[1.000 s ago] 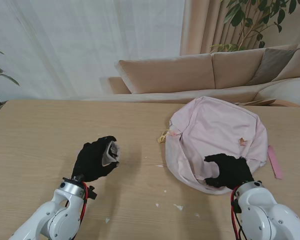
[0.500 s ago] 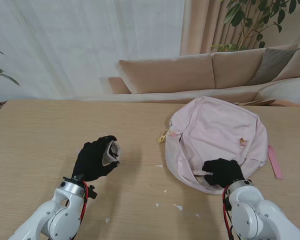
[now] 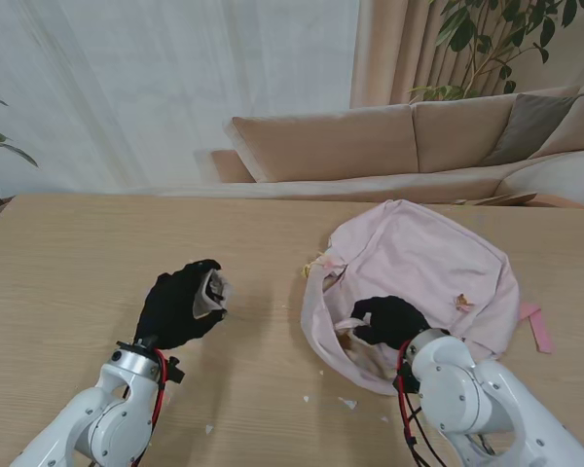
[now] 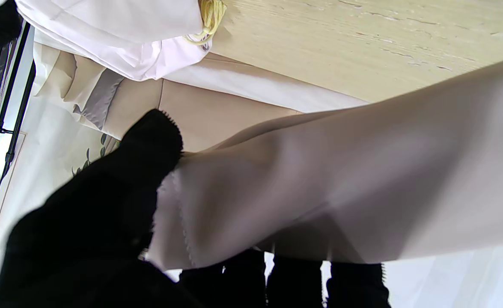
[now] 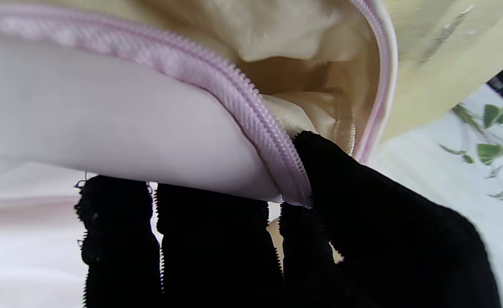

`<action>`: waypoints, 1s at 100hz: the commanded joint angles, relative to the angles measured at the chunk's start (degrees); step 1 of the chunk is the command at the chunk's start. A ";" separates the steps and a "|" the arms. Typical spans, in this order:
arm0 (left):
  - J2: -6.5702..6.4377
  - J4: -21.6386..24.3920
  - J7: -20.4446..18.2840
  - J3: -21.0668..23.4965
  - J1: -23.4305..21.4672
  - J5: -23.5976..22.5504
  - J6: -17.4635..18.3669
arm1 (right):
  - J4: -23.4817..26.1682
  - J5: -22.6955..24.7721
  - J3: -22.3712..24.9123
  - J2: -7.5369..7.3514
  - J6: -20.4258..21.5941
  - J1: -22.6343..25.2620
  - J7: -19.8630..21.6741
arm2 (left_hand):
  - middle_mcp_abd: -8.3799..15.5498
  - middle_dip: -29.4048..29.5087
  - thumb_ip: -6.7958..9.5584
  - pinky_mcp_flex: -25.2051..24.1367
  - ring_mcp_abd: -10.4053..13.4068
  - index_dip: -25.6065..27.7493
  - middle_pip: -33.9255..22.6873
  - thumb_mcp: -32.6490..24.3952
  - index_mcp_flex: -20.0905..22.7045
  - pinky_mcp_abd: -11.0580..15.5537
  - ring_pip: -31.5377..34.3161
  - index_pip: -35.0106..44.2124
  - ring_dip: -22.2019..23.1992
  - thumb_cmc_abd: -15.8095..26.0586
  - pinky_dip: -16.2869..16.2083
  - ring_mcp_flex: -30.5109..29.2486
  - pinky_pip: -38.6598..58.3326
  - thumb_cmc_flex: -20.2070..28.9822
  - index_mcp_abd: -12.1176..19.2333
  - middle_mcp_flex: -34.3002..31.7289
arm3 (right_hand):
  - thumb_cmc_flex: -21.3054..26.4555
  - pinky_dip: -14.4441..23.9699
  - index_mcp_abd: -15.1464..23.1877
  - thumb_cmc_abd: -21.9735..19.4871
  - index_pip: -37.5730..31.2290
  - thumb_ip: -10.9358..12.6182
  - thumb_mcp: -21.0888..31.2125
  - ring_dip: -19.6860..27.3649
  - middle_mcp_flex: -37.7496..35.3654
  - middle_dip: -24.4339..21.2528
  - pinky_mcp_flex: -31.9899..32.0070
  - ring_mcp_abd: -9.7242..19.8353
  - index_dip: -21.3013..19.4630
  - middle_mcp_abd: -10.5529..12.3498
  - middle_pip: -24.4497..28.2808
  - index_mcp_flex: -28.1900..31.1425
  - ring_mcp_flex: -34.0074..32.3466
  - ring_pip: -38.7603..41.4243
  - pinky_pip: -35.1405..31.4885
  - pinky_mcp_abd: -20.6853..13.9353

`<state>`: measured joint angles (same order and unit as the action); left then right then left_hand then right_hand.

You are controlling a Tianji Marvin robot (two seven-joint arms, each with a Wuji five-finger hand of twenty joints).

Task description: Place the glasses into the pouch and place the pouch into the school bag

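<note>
1. I am looking down at a light wooden table (image 3: 78,253). Behind it stand a beige sofa (image 3: 370,141), a sheer white curtain (image 3: 165,88) and a leafy plant (image 3: 487,39) in the far right corner.
2. A few small white scraps (image 3: 346,402) lie on the table nearer to me, between the two arms; I cannot tell what they are.
3. One pink school bag (image 3: 428,272) lies on the right half of the table, its zipped mouth (image 5: 272,141) pulled open toward me with a yellowish lining (image 5: 302,64) showing inside. A pink strap (image 3: 537,326) pokes out at its right edge.
4. The right robot hand (image 3: 389,319) grips the upper lip of the bag; in the right wrist view the fingers (image 5: 217,239) and thumb pinch the fabric by the zipper.
5. The left robot hand (image 3: 180,304) is raised over the left half of the table, well apart from the bag, clasped around one pale grey pouch (image 3: 212,290). In the left wrist view the pouch (image 4: 319,188) fills most of the frame.
6. I cannot see the glasses; whether they are inside the pouch I cannot tell.
7. Count: one bag, one pouch, two robot hands, both gripping something.
</note>
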<state>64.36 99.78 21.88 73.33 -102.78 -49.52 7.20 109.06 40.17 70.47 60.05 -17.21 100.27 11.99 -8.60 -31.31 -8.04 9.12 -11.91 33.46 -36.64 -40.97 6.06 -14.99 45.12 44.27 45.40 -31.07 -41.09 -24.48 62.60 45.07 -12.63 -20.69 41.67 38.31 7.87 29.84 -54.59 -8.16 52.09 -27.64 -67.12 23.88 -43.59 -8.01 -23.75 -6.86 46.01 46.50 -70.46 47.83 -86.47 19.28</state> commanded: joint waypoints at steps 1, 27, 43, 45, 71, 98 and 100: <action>0.31 0.18 -0.67 0.34 -0.20 0.47 0.38 | 0.19 0.35 -1.85 0.90 0.29 -2.27 0.97 | -0.46 0.51 3.34 0.61 0.89 -0.49 1.05 -5.62 1.04 0.32 1.06 3.01 1.56 4.50 -1.86 0.78 3.31 4.00 2.50 2.19 | 1.93 -0.35 1.83 -0.46 -2.51 -0.96 1.62 -0.86 -2.56 0.40 -0.65 -1.21 -1.52 -0.78 0.28 3.07 -3.85 1.43 -2.29 1.19; 0.42 -0.16 -0.40 2.01 -0.65 0.96 1.19 | -5.49 -4.85 -12.96 1.66 0.41 -13.21 -0.42 | -0.46 0.51 3.35 0.63 0.90 -0.49 1.03 -5.56 1.04 0.27 1.09 2.99 1.56 4.53 -1.84 0.77 3.37 4.02 2.39 2.17 | 1.29 -1.34 4.97 -1.18 -2.73 -0.42 1.14 -1.06 -1.12 0.68 2.62 -1.11 -3.51 0.82 -0.01 2.55 -1.41 0.30 -0.90 0.61; 0.52 0.92 -0.18 3.60 -2.23 1.16 1.61 | -8.95 -8.31 -18.50 2.54 1.33 -18.58 -1.83 | -0.47 0.52 3.35 0.63 0.93 -0.48 1.06 -5.51 1.04 0.29 1.10 2.99 1.56 4.54 -1.82 0.75 3.39 4.01 2.39 2.16 | 1.00 -0.79 6.22 -1.28 -2.60 0.29 1.15 -1.72 -0.20 0.99 5.24 -1.38 -5.09 1.42 0.29 2.43 0.76 0.61 -0.73 0.60; 0.53 0.96 -0.13 3.78 -2.34 1.16 1.70 | -9.32 -8.60 -19.13 2.63 1.52 -19.19 -1.90 | -0.47 0.52 3.35 0.63 0.93 -0.48 1.06 -5.52 1.04 0.29 1.10 2.99 1.56 4.54 -1.82 0.75 3.39 4.02 2.39 2.17 | 0.99 -0.76 6.35 -1.35 -2.56 0.30 1.13 -1.76 -0.08 0.98 5.41 -1.38 -5.15 1.50 0.26 2.38 0.85 0.65 -0.68 0.60; 0.58 1.88 -0.20 5.49 -3.41 1.27 2.32 | -13.26 -12.26 -26.15 3.98 4.16 -25.09 -3.44 | -0.53 0.56 3.36 0.49 0.81 -0.44 1.15 -5.22 1.04 0.26 1.00 3.03 1.54 4.66 -1.77 0.92 3.31 4.31 2.36 2.23 | 0.96 -0.43 6.89 -1.41 -2.44 0.37 0.91 -1.96 0.09 1.10 5.81 -1.26 -5.75 1.80 0.35 2.44 1.47 0.91 -0.52 0.58; 0.59 2.30 -0.34 5.52 -3.37 1.32 2.15 | -14.96 -13.25 -31.00 4.68 7.48 -27.51 -4.32 | -0.64 0.59 3.40 0.46 0.73 -0.42 1.24 -5.04 1.04 0.25 0.97 3.02 1.54 4.69 -1.77 0.95 3.31 4.36 2.36 2.31 | 0.88 -0.20 6.98 -1.48 -2.28 0.44 0.88 -2.06 0.06 1.17 5.80 -1.23 -6.05 1.99 0.34 2.40 1.57 1.22 -0.43 0.57; 0.59 2.32 -0.36 5.46 -3.34 1.33 2.12 | -14.96 -13.30 -31.18 4.69 7.70 -27.53 -4.32 | -0.62 0.59 3.41 0.46 0.70 -0.42 1.24 -5.06 1.04 0.25 0.96 3.02 1.54 4.66 -1.76 0.95 3.30 4.38 2.36 2.31 | 0.85 -0.19 6.92 -1.47 -2.26 0.44 0.87 -2.06 0.07 1.17 5.80 -1.23 -6.06 2.00 0.34 2.36 1.57 1.23 -0.43 0.57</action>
<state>64.67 101.35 22.38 79.02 -105.93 -48.31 9.20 93.73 27.11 39.92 63.98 -10.31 72.48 6.68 -8.62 -31.31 -8.04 9.12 -11.91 33.46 -36.64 -40.97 6.06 -14.99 45.13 44.28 45.87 -31.07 -41.09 -24.47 62.89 45.07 -12.63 -20.69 41.67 37.55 7.71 29.84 -54.57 -8.38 52.14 -28.58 -67.12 24.65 -38.14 -8.22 -27.33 -5.90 46.01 46.50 -69.41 47.94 -86.44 19.30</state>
